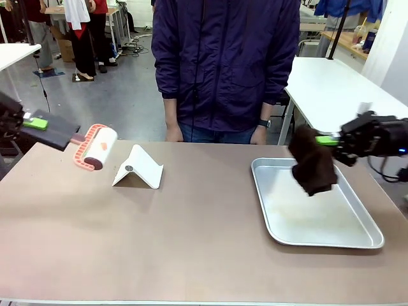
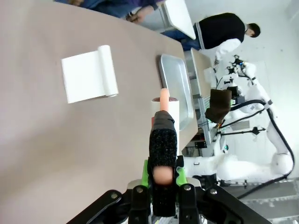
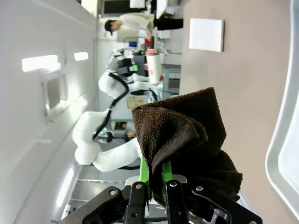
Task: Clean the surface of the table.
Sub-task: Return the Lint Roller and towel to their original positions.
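Spanning the front view from edge to edge, the table (image 1: 191,236) shows its matte brownish-taupe top with a person (image 1: 224,64) in a dark jacket standing at the far side, hands resting at the far edge. At the left end the left gripper (image 1: 38,121) holds a lint roller (image 1: 95,148) by its dark handle, jaws closed on that handle; the roller's white drum in its salmon-pink frame hangs well above the tabletop near the far left corner. In the left wrist view the green pads (image 2: 145,173) clamp the black textured handle, with the pink shaft and drum pointing away over the table. Just beside the roller, toward the middle, a white folded sheet (image 1: 139,167) stands tented on the table. On the right half lies a shiny rectangular metal tray (image 1: 357,237), its long side angled toward the near right corner. Above the tray's far part the right gripper (image 1: 333,141) is clamped on a dark brown cloth (image 1: 312,162), which hangs down bunched over the tray. The right wrist view shows the towel-like cloth (image 3: 182,130) pinched between the green pads, folded over them, with the tray's rim at the picture's right edge.
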Robot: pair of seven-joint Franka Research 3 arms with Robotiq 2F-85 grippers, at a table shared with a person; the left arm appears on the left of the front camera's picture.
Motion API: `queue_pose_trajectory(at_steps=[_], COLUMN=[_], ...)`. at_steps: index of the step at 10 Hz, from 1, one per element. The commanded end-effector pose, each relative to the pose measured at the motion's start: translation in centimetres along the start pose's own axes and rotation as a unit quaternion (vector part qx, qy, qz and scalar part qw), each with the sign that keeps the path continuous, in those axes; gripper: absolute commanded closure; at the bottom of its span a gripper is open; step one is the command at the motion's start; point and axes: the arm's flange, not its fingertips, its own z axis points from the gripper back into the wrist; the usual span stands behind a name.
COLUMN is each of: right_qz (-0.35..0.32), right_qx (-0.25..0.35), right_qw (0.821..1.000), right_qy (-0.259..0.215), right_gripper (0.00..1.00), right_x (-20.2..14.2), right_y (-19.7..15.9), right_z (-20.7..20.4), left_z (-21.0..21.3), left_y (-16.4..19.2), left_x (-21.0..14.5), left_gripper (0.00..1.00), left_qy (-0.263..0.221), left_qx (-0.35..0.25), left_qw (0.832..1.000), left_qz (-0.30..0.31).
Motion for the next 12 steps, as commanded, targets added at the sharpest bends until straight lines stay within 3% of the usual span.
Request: queue_pose_trajectory(at_steps=[1, 3, 5, 10, 12], right_qz=[0.012, 0.034, 0.024, -0.020, -0.038], right_qx=[-0.044, -0.097, -0.143, -0.212, -0.208], right_qw=[0.998, 0.988, 0.977, 0.966, 0.968], right_qy=[-0.041, -0.117, -0.154, -0.148, -0.139], right_gripper=[0.88, 0.88, 0.88, 0.88, 0.88], right_x=[1.8, 4.4, 5.9, 6.5, 6.3], right_y=[0.9, 0.1, -1.7, -6.6, -7.7], right_z=[-5.8, -11.2, -14.6, -17.0, -16.3], left_z=[-2.3, -6.0, -9.3, -15.9, -17.8], left_y=[-3.8, -6.6, -8.1, -8.9, -9.1], left_x=[2.2, 4.4, 6.3, 9.7, 10.1], left_gripper=[0.78, 0.78, 0.78, 0.78, 0.78], left_qy=[-0.036, -0.040, -0.038, 0.005, 0.014], left_qx=[0.039, 0.115, 0.184, 0.247, 0.262], left_qw=[0.999, 0.992, 0.981, 0.968, 0.964], left_qz=[0.011, 0.020, 0.040, 0.044, 0.034])
